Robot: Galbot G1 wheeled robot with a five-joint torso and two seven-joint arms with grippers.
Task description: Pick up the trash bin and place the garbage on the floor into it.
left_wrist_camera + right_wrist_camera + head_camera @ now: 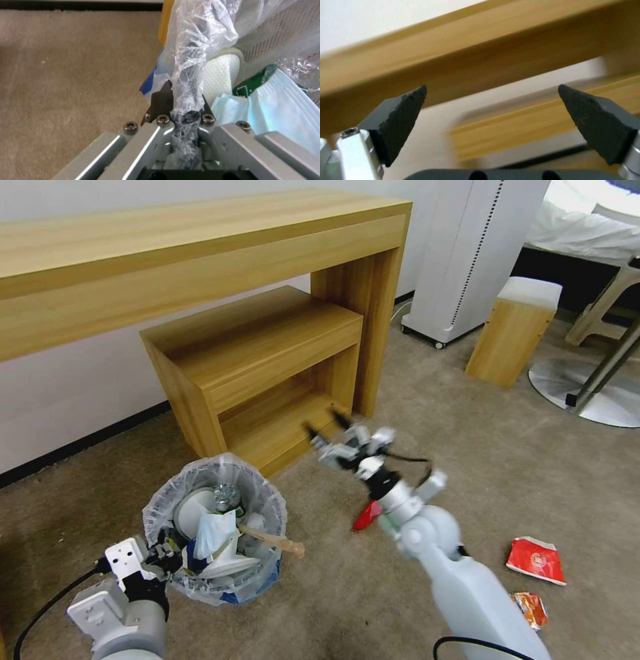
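Two pincers: left [181, 106] grips the bag-lined, litter-stuffed trash bin's [215, 530] rim, right [491, 110] gapes wide, empty.

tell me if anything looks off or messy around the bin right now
The trash bin, gripped at its rim by the left gripper, is overfull: a wooden stick juts out past the rim. Two red packets and a crumpled orange wrapper lie on the floor.
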